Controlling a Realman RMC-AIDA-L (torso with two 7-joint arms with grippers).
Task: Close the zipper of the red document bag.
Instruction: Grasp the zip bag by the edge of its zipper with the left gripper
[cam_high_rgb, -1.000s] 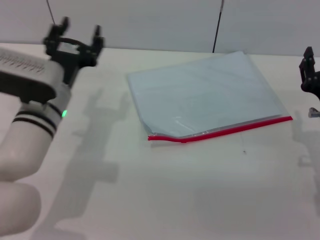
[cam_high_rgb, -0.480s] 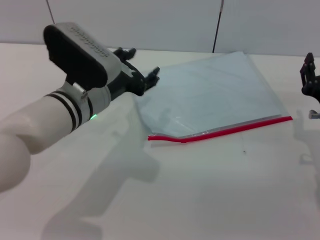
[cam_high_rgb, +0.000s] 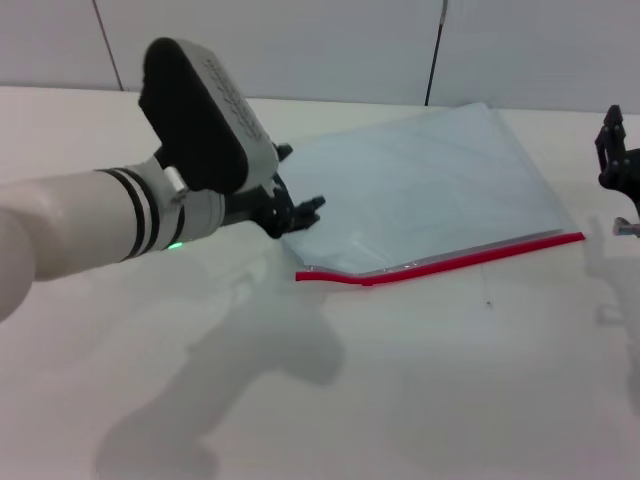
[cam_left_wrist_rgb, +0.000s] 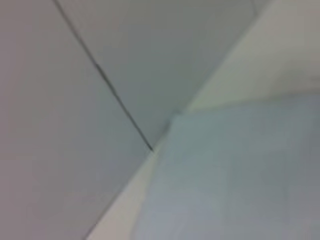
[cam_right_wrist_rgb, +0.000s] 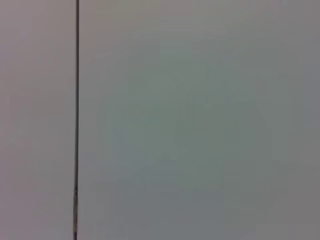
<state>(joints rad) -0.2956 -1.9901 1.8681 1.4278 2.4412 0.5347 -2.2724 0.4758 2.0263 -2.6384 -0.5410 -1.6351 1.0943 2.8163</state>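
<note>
The red document bag (cam_high_rgb: 420, 185) lies flat on the white table, pale and translucent. Its zipper (cam_high_rgb: 450, 261) is the red strip along the near long edge, kinked upward near its left end. My left gripper (cam_high_rgb: 299, 180) reaches in from the left and hangs open over the bag's near-left corner, just behind the zipper's left end, with nothing between its fingers. The left wrist view shows the bag's pale surface (cam_left_wrist_rgb: 240, 180) and the wall behind it. My right gripper (cam_high_rgb: 616, 160) stays at the far right edge, apart from the bag.
The white table (cam_high_rgb: 420, 380) stretches wide in front of the bag. A grey panelled wall (cam_high_rgb: 300, 45) with dark vertical seams (cam_right_wrist_rgb: 76, 120) stands close behind the table's far edge. The left arm's shadow falls on the table at the near left.
My left arm has swung from the far left corner rightward and nearer, bringing its open gripper over the bag's near-left corner. The right arm and the bag have not moved.
</note>
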